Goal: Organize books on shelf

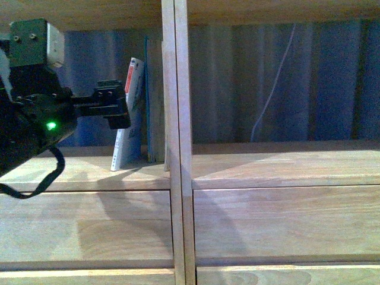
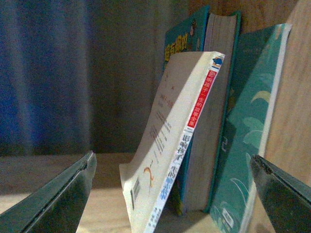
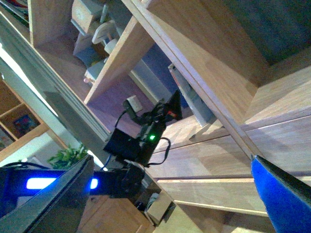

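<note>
In the front view, the left hand (image 1: 119,107) is being held level in the left compartment of the shelf (image 1: 176,148), just beside the white-spined paperback (image 1: 132,113). Its fingers (image 2: 53,199) are being kept wide apart in the left wrist view, with nothing gripped between them. The paperback is being propped at a slant against the upright books, with a teal-covered book (image 2: 248,145) standing at the divider. Judging by this, the books are already being housed on the shelf. The right compartment is being left bare. The right hand (image 3: 170,194) is being held open and empty, well away. Dim bluish light is being cast over the pale wood.
</note>
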